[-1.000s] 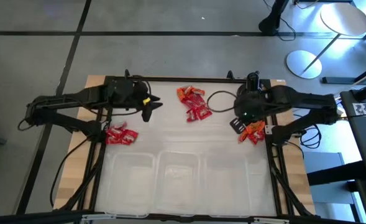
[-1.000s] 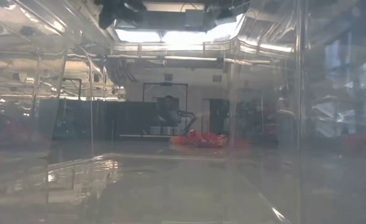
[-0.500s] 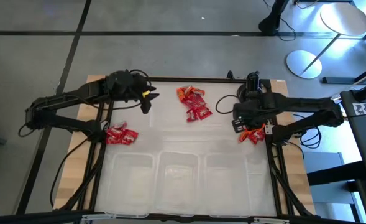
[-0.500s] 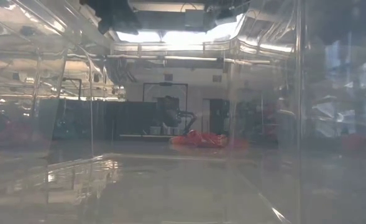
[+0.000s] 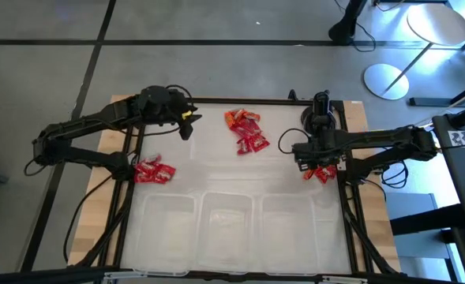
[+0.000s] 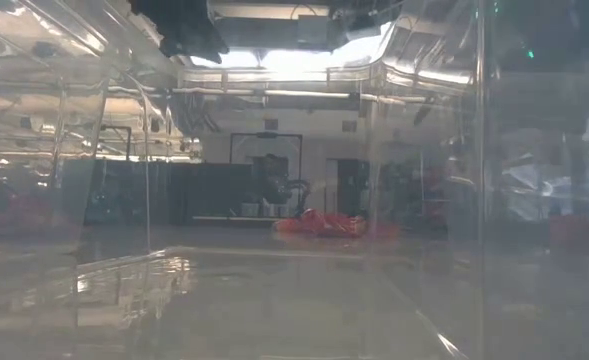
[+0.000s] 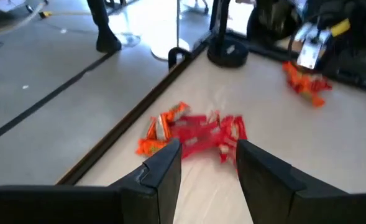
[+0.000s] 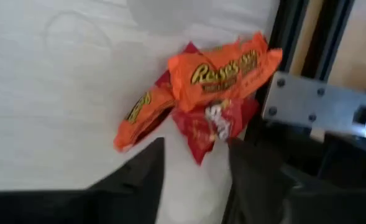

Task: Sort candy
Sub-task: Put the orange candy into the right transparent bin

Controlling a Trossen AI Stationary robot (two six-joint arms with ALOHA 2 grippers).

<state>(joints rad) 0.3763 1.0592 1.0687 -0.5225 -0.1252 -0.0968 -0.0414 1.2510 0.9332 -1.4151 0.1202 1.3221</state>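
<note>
I am hovering the right claw (image 8: pixel 192 168), jaws parted and empty, over the Reese's packets (image 8: pixel 223 71) by the table (image 5: pixel 216 170) edge, needing to descend and pinch one.

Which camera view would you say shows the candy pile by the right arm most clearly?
The right wrist view: the candy pile fills the frame, with orange wrappers and a red packet readable. The high view shows it as a small red-orange cluster beside the right gripper. The left wrist view shows it far off; the low view barely.

Overhead straight down on table (image 5: pixel 216 177); level through clear bins (image 6: pixel 274 290); wrists close, sharing the table's candy piles (image 7: pixel 192 134).
</note>
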